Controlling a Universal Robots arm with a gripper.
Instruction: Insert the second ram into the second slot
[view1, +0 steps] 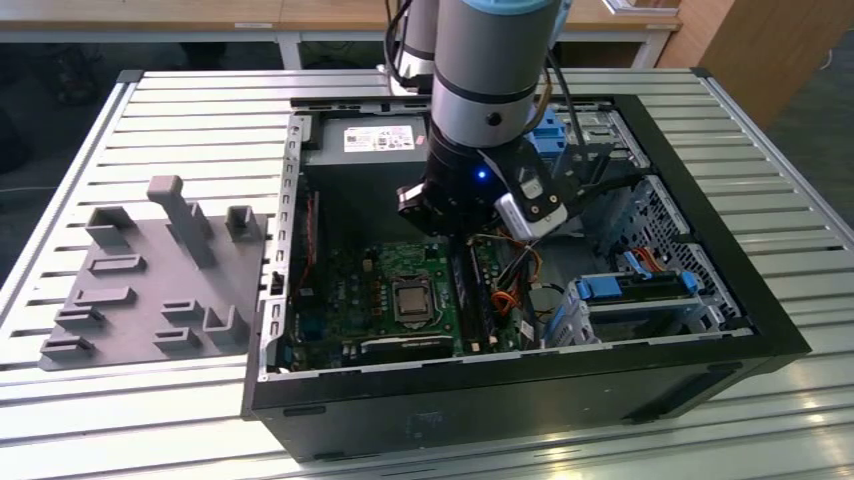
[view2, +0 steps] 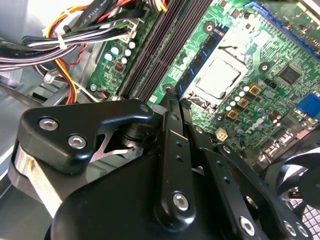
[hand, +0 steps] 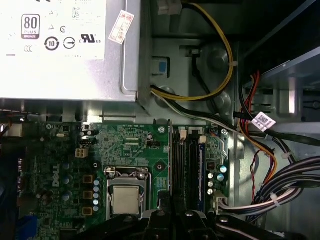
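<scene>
The second ram (view2: 202, 57) stood on edge among the memory slots (hand: 182, 165), beside the processor (view2: 220, 80). Its long axis ran along the slots and straight away from your end effector (view2: 170, 100), with the near end right at the tips. The end effector was drawn narrow, tips almost together, low inside the computer case (view1: 694, 250) on the bench (view1: 160, 110). Its own body hid the meeting point, so you couldn't tell whether it pinched the strip or whether the strip was fully seated.
</scene>
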